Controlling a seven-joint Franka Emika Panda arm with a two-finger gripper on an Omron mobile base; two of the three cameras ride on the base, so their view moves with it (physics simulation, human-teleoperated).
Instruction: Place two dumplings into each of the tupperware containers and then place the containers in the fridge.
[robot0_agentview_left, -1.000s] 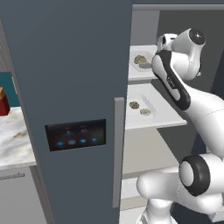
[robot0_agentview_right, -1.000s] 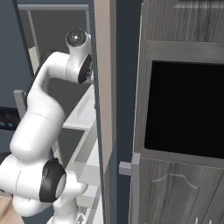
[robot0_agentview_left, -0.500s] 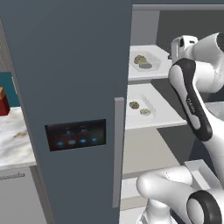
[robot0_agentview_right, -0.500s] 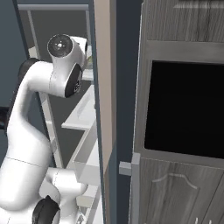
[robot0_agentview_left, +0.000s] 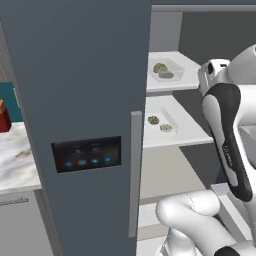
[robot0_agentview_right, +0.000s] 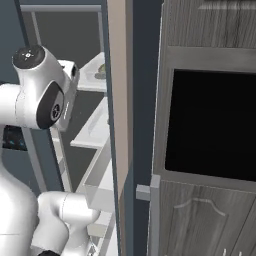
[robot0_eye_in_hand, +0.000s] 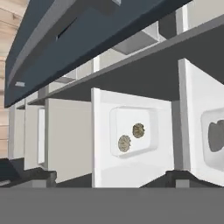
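End effector (robot0_eye_in_hand: 109, 180) spread, empty; both tupperware containers (robot0_eye_in_hand: 133, 132) rest on fridge (robot0_agentview_left: 75, 100) shelves straight ahead, apart from it.

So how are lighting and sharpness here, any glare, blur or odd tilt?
Left base view: flat, even light, no glare; both containers on the fridge shelves read clearly, dumplings a bit soft. Right base view: the dark panel right of the fridge shows no detail. Hand view: rolled sideways, so shelves run vertically; two dumplings stay sharp.
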